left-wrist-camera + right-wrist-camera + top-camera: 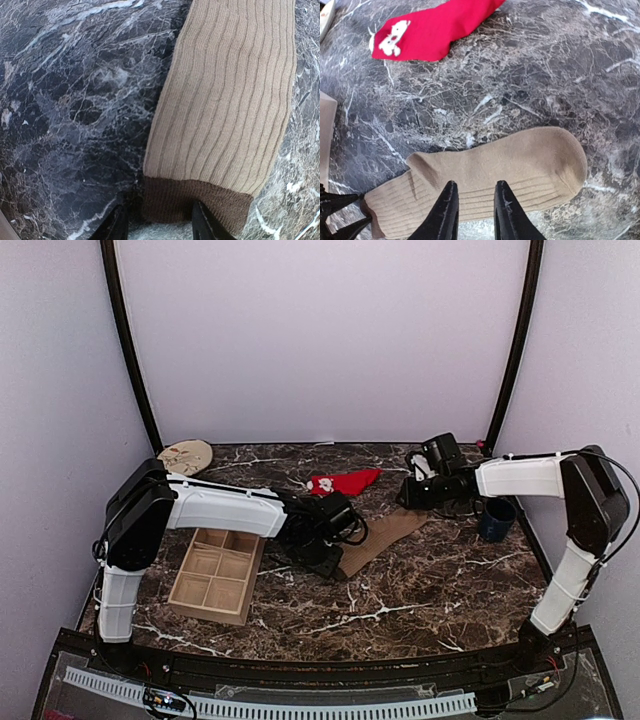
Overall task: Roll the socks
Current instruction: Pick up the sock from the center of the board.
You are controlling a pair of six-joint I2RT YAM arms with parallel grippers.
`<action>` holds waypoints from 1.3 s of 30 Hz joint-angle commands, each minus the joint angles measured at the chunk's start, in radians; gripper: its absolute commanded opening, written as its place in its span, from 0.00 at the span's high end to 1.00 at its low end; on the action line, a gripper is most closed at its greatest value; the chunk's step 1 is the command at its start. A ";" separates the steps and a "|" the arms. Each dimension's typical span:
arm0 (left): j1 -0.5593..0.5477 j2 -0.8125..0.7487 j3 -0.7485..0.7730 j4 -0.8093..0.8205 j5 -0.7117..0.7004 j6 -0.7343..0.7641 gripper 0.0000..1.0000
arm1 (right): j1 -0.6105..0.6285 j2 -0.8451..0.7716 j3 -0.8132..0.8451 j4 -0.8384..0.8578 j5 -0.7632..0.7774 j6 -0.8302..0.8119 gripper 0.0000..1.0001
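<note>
The tan sock (385, 538) lies flat on the marble, running diagonally with its dark brown cuff toward the left arm. My left gripper (160, 222) is open low over that cuff (200, 197); one finger is just off the cuff's edge and the other is over it. In the top view the left gripper (322, 545) sits at the sock's near end. My right gripper (476, 210) hovers open over the foot of the tan sock (520, 160), with nothing between its fingers. The red sock (435, 27) with a white patch lies flat farther back (345, 482).
A wooden compartment tray (215, 575) stands left of the left gripper. A dark blue mug (495, 518) sits under the right arm, near the right edge. A round pale plate (185, 455) rests at the back left corner.
</note>
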 commanded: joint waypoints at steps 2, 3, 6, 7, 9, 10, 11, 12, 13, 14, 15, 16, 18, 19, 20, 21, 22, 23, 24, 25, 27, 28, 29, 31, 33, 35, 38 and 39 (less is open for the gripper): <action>0.009 -0.005 0.007 -0.083 -0.003 -0.011 0.54 | -0.021 -0.031 0.004 -0.022 0.083 -0.016 0.64; 0.009 -0.005 0.007 -0.085 -0.003 -0.011 0.54 | -0.030 -0.020 0.008 -0.033 0.093 -0.022 0.62; 0.011 -0.005 0.007 -0.089 -0.004 -0.016 0.54 | -0.059 0.002 0.003 -0.028 0.101 -0.038 0.56; 0.011 -0.006 0.006 -0.090 -0.005 -0.017 0.54 | -0.068 0.008 0.000 -0.023 0.099 -0.041 0.55; 0.012 -0.006 0.006 -0.092 -0.007 -0.019 0.54 | -0.083 0.027 0.001 -0.020 0.092 -0.051 0.55; 0.011 -0.005 0.006 -0.092 -0.006 -0.020 0.54 | -0.089 0.037 0.004 -0.020 0.091 -0.056 0.55; 0.012 -0.005 0.007 -0.092 -0.007 -0.020 0.54 | -0.094 0.046 0.007 -0.020 0.088 -0.061 0.55; 0.012 -0.006 0.007 -0.094 -0.007 -0.021 0.54 | -0.099 0.055 0.005 -0.015 0.083 -0.062 0.55; 0.012 -0.005 0.009 -0.094 -0.008 -0.021 0.54 | -0.105 0.063 0.004 -0.009 0.077 -0.064 0.55; 0.012 -0.005 0.009 -0.094 -0.009 -0.021 0.54 | -0.113 0.073 0.003 -0.004 0.069 -0.064 0.55; 0.014 -0.005 0.010 -0.095 -0.010 -0.023 0.54 | -0.115 0.079 0.005 -0.001 0.062 -0.064 0.55; 0.015 -0.005 0.010 -0.096 -0.010 -0.023 0.54 | -0.118 0.088 0.006 0.001 0.061 -0.063 0.55; 0.017 -0.005 0.010 -0.096 -0.010 -0.023 0.53 | -0.123 0.101 0.005 0.009 0.056 -0.064 0.55; 0.018 -0.005 0.010 -0.097 -0.008 -0.024 0.53 | -0.124 0.107 0.007 0.012 0.053 -0.064 0.55; 0.019 -0.006 0.009 -0.097 -0.008 -0.024 0.53 | -0.127 0.113 0.007 0.015 0.049 -0.062 0.55; 0.020 -0.006 0.009 -0.096 -0.009 -0.025 0.53 | -0.128 0.119 0.007 0.018 0.046 -0.062 0.55; 0.021 -0.005 0.009 -0.095 -0.008 -0.025 0.53 | -0.129 0.124 0.007 0.022 0.041 -0.062 0.55; 0.022 -0.005 0.009 -0.096 -0.007 -0.024 0.53 | -0.131 0.131 0.008 0.025 0.035 -0.061 0.56; 0.023 -0.005 0.009 -0.095 -0.008 -0.025 0.53 | -0.134 0.138 0.007 0.030 0.027 -0.060 0.56; 0.023 -0.005 0.009 -0.093 -0.007 -0.025 0.53 | -0.137 0.147 0.007 0.034 0.015 -0.058 0.56; 0.026 -0.004 0.007 -0.087 -0.006 -0.025 0.52 | -0.144 0.155 0.005 0.043 -0.007 -0.053 0.57; 0.026 -0.004 0.007 -0.084 -0.002 -0.023 0.52 | -0.146 0.156 0.001 0.048 -0.011 -0.050 0.58; 0.027 -0.003 0.009 -0.081 0.001 -0.021 0.52 | -0.150 0.156 -0.004 0.055 -0.015 -0.048 0.59; 0.030 -0.001 0.017 -0.088 0.001 -0.017 0.52 | -0.157 0.156 -0.013 0.070 -0.035 -0.043 0.62; 0.033 -0.001 0.021 -0.093 -0.003 -0.017 0.52 | -0.167 0.165 -0.017 0.077 -0.063 -0.039 0.68; 0.035 -0.001 0.019 -0.090 -0.002 -0.019 0.52 | -0.173 0.176 -0.012 0.077 -0.087 -0.040 0.74; 0.037 -0.001 0.017 -0.085 0.000 -0.021 0.52 | -0.175 0.185 -0.005 0.079 -0.105 -0.039 0.85; 0.038 -0.001 0.015 -0.084 0.000 -0.021 0.52 | -0.174 0.185 -0.002 0.083 -0.113 -0.039 0.88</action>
